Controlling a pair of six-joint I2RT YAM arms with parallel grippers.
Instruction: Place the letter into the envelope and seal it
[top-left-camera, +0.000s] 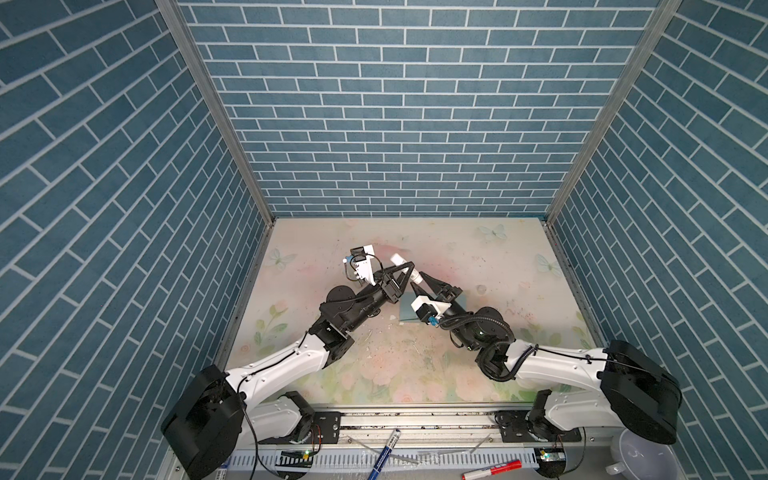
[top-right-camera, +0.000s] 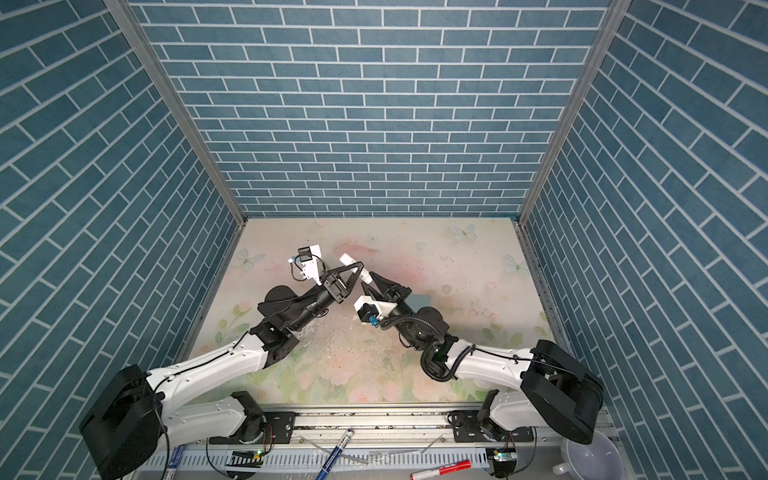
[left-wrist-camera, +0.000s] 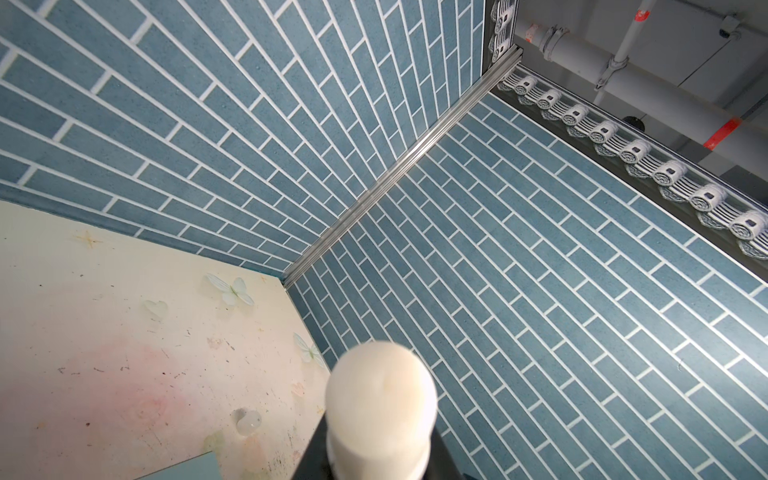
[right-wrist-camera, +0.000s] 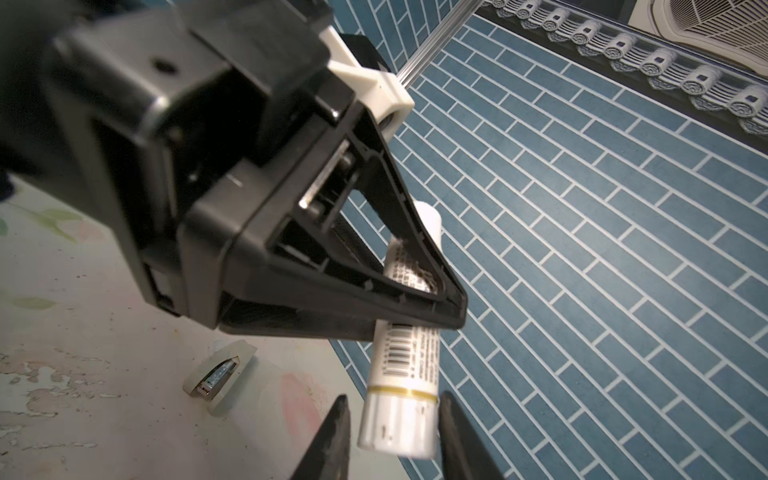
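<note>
Above the envelope (top-left-camera: 405, 311), which lies flat on the counter (top-left-camera: 498, 249) and is partly hidden: glue stick (right-wrist-camera: 411, 361), clamped in left gripper (right-wrist-camera: 453, 307) jaws; right gripper (right-wrist-camera: 392, 398) jaws parted, flanking its cap end.

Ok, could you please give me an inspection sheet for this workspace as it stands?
Surface: floral table, scuffed, with flaking paint.
Job's things: teal envelope lying flat, mostly hidden under the right hand; letter not seen.
Clutter: glue stick held off the table; small beige scrap on the table; blue marker, red marker and white bowl past the front rail.
Hands: left hand shut on the glue stick; right hand straddles its end, grip unclear.
Cables: black cable looped over the right wrist, no snag seen.
Surroundings: blue brick walls on three sides.
</note>
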